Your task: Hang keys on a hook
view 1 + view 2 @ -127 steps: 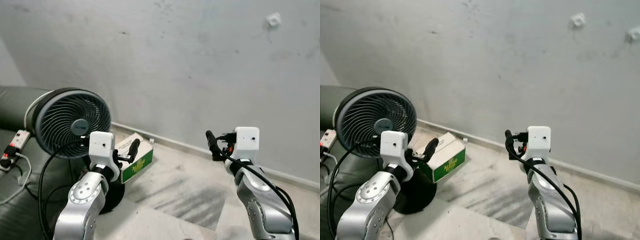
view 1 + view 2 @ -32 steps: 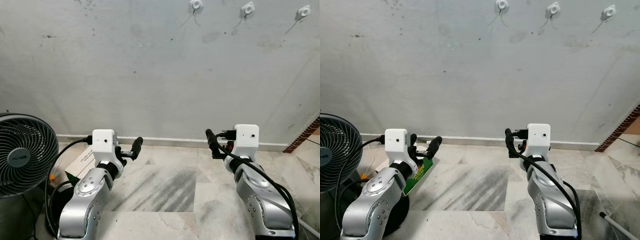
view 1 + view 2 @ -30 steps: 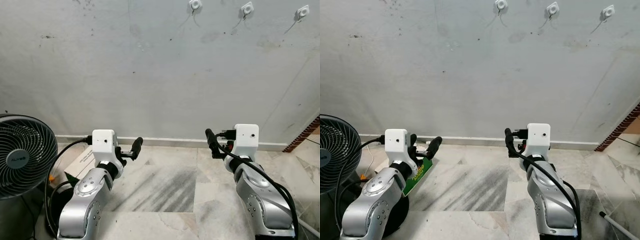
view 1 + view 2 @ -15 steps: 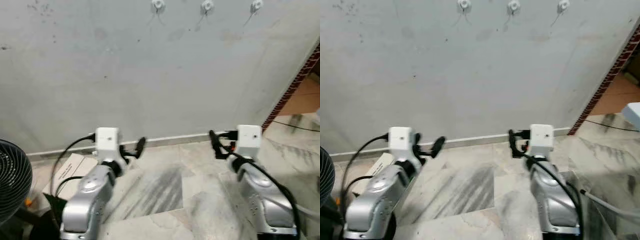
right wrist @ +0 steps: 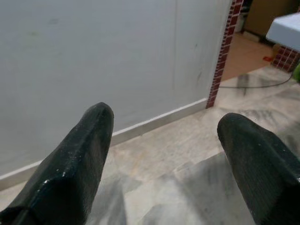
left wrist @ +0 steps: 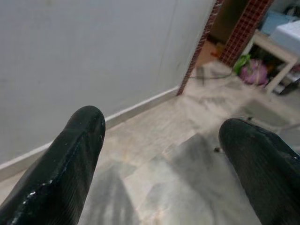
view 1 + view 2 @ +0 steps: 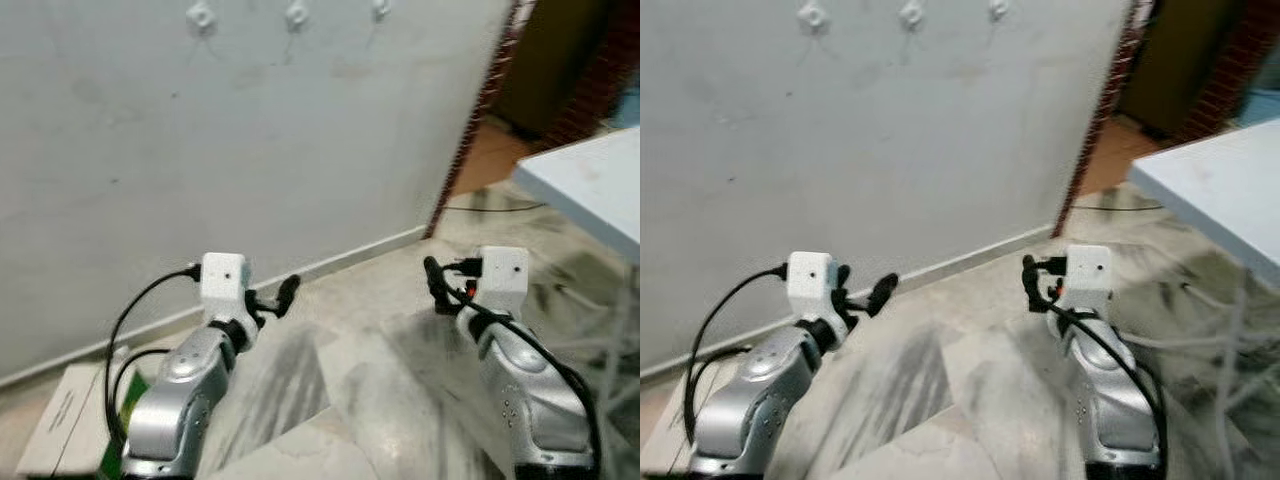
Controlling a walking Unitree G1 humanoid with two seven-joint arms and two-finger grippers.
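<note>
Three small white wall hooks (image 7: pixel 296 13) sit in a row high on the grey wall (image 7: pixel 250 150), far above both arms. My left gripper (image 7: pixel 278 297) is held out at chest height over the marble floor, open, with nothing between its fingers (image 6: pixel 70 159). My right gripper (image 7: pixel 436 286) is held out level with it on the right. It is also open and empty, and its fingers (image 5: pixel 79 164) stand wide apart.
The grey wall ends at a red-tiled edge (image 7: pixel 478 105), with a dark doorway beyond it. A white table (image 7: pixel 590 180) juts in at the right. A cable (image 7: pixel 500 208) lies on the floor near the wall's end. A flat box (image 7: pixel 60 430) lies at lower left.
The whole view has swung to the right: the fan has slid out on the left, and the wall's end, doorway and white table have come in. Both arms keep the same pose.
</note>
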